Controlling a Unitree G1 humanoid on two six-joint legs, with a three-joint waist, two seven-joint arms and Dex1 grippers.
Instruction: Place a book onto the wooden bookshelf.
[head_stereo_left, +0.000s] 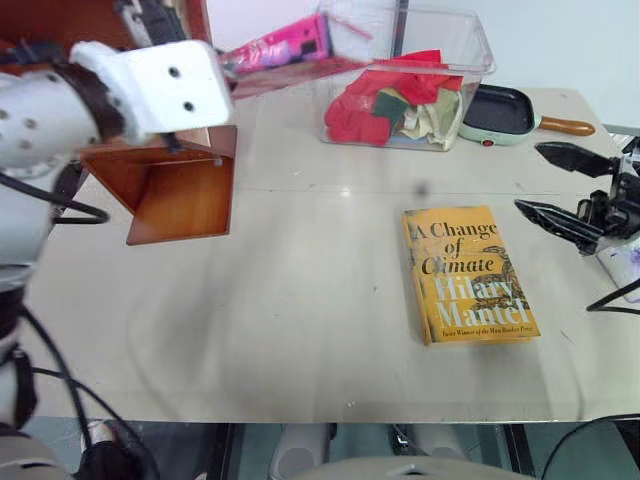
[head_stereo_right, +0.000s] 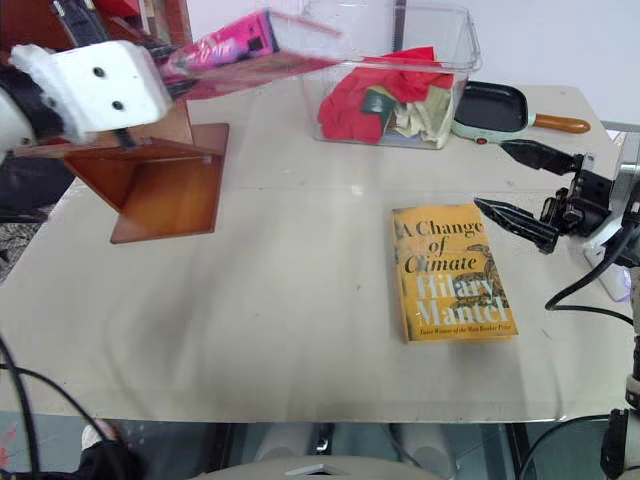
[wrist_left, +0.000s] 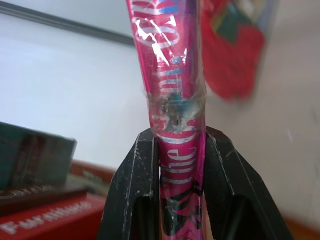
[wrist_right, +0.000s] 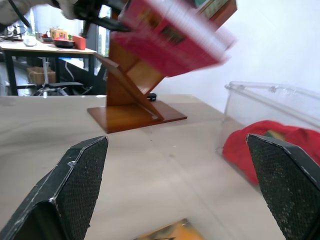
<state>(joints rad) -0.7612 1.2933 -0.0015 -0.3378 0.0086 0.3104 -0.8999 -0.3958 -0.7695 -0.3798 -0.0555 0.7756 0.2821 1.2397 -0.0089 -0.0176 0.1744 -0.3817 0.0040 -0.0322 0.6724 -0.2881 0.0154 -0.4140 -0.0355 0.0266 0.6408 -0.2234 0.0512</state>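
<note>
The magenta-pink book (head_stereo_left: 285, 42) hangs in the air above the table's far left, clamped between the black fingers (wrist_left: 137, 175) of my left gripper (wrist_left: 180, 150), which is shut on its spine edge. Just beneath and to the left of the book stands the reddish-brown wooden bookshelf (head_stereo_left: 180, 185) with slanted panels, also seen in the right wrist view as the bookshelf (wrist_right: 130, 95) with the blurred book (wrist_right: 170, 40) above it. My right gripper (head_stereo_left: 560, 190) hovers at the table's right side, open and holding nothing, pointing toward the left.
A yellow "A Change of Climate" book (head_stereo_left: 468, 272) lies flat right of centre. At the back stands a clear plastic bin (head_stereo_left: 470, 45) holding red cloths, with a small pan (head_stereo_left: 500, 112) beside it. Stacked books (wrist_left: 35, 210) show behind the left gripper.
</note>
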